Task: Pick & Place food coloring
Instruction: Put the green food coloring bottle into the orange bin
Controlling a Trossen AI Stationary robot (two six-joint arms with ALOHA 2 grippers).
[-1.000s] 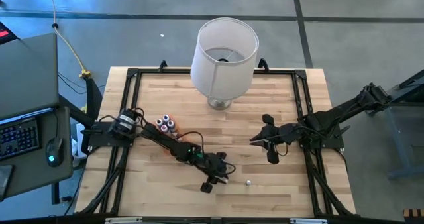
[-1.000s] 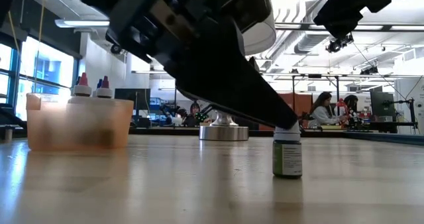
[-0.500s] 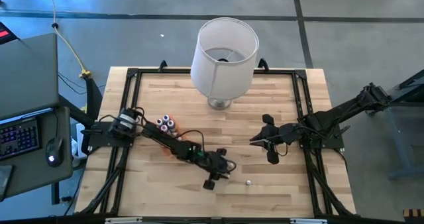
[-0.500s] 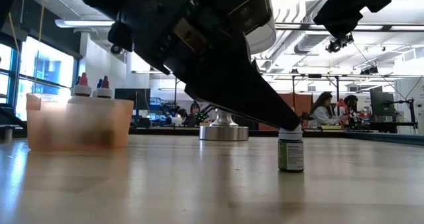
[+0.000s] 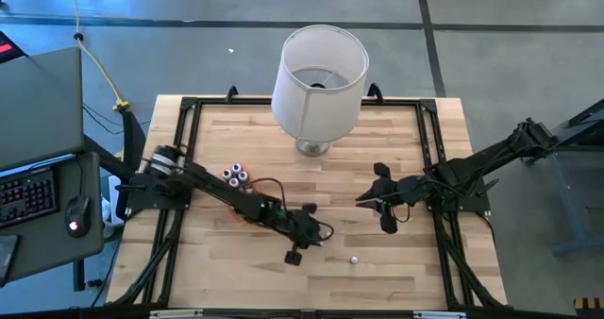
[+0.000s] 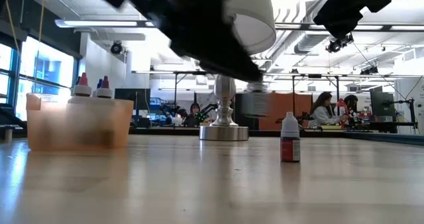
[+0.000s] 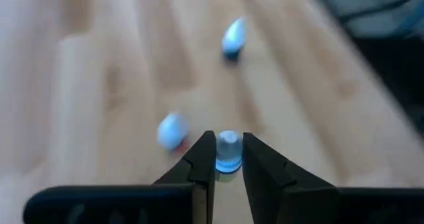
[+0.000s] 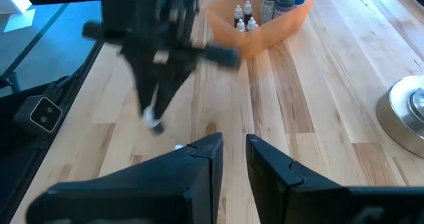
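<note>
My left gripper [image 5: 323, 234] hangs over the table's near middle, shut on a tiny food coloring bottle [image 7: 228, 151] with a pale blue top, blurred in the low view [image 6: 250, 103]. A second bottle [image 6: 289, 138], red-labelled with a white top, stands upright on the wood just beyond it [image 5: 354, 259]. The left wrist view shows a further bottle [image 7: 233, 37] farther off. More bottles stand in the orange tray [image 8: 265, 38] at the left. My right gripper [image 5: 361, 202] waits right of centre, fingers slightly apart [image 8: 228, 151] and empty. My left gripper pinches the bottle's top [image 7: 228, 144] between its two fingertips, one finger [image 7: 202, 159] on each side. The fingers slant downward from the table's left. The bottle hangs upright below the fingertips [image 6: 250, 85], lifted clear of the table.
A big white lampshade [image 5: 319, 69] on a metal foot [image 6: 224, 131] stands at the far middle. The orange tray [image 6: 79, 124] sits under my left arm. A black frame [image 5: 283, 102] borders the table. People sit in the room behind.
My left gripper has risen from the table and tipped up, taking with it the bottle that stood under its fingertips; that bottle is now lifted clear. The red-labelled bottle behind it has come into sight in the low view.
</note>
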